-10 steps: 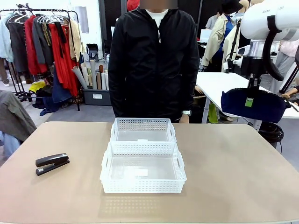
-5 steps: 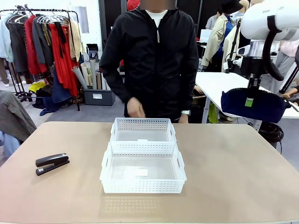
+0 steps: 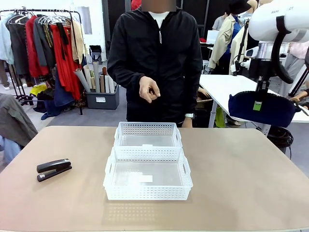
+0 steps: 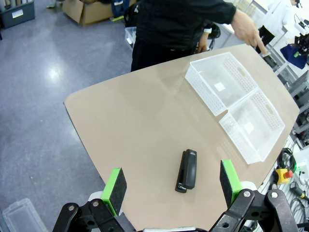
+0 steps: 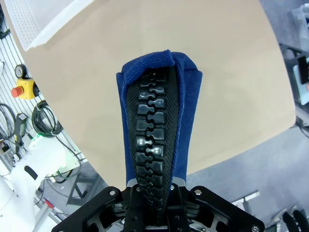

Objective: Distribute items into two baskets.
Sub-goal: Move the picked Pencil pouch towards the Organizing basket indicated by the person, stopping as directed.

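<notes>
A tan table (image 3: 251, 183) lies at 6 o'clock in the front view. Beyond its far edge, at 12 o'clock, stands a person in a black zip jacket (image 3: 164, 63) with a wristwatch (image 3: 192, 116). At 10 o'clock is a rack of clothes (image 3: 58, 48), red and beige among them. Just beside it, paper rolls (image 3: 94, 77) stand above a grey storage bin (image 3: 101, 100). A white table (image 3: 231, 89) sits at 2 o'clock.

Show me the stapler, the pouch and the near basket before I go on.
stapler (image 3: 54, 169): front view, middle of its black body.
pouch (image 3: 279, 110): front view, right half of its navy side.
near basket (image 3: 147, 191): front view, its front lattice wall.
</notes>
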Motion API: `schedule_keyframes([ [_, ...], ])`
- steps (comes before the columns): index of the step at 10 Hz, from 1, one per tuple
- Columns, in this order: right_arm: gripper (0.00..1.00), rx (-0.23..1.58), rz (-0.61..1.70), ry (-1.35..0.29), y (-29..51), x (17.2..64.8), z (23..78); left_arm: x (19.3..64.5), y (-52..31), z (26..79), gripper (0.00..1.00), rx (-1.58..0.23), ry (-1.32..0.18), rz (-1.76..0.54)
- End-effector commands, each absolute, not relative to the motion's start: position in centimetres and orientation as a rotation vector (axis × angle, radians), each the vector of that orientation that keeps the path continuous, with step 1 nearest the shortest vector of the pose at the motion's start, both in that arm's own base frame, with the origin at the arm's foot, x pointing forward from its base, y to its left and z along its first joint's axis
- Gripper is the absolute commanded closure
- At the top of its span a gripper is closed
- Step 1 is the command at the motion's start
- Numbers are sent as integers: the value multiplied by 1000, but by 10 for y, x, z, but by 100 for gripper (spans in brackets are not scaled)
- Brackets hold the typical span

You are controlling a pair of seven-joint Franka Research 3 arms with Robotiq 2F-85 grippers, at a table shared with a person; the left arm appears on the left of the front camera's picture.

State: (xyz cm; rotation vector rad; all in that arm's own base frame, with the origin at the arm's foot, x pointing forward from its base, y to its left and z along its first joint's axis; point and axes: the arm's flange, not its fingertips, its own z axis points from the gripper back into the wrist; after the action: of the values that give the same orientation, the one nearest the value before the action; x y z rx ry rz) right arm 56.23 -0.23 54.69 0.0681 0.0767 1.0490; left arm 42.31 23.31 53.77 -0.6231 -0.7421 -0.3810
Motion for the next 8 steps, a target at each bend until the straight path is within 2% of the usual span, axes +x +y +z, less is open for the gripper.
schedule_keyframes([
  [1,100,64,1042,71,-2,563,550,423,233,539,0,-621,-746,-379],
  [8,100,64,1042,71,-2,563,550,423,233,539,0,-621,-746,-379],
])
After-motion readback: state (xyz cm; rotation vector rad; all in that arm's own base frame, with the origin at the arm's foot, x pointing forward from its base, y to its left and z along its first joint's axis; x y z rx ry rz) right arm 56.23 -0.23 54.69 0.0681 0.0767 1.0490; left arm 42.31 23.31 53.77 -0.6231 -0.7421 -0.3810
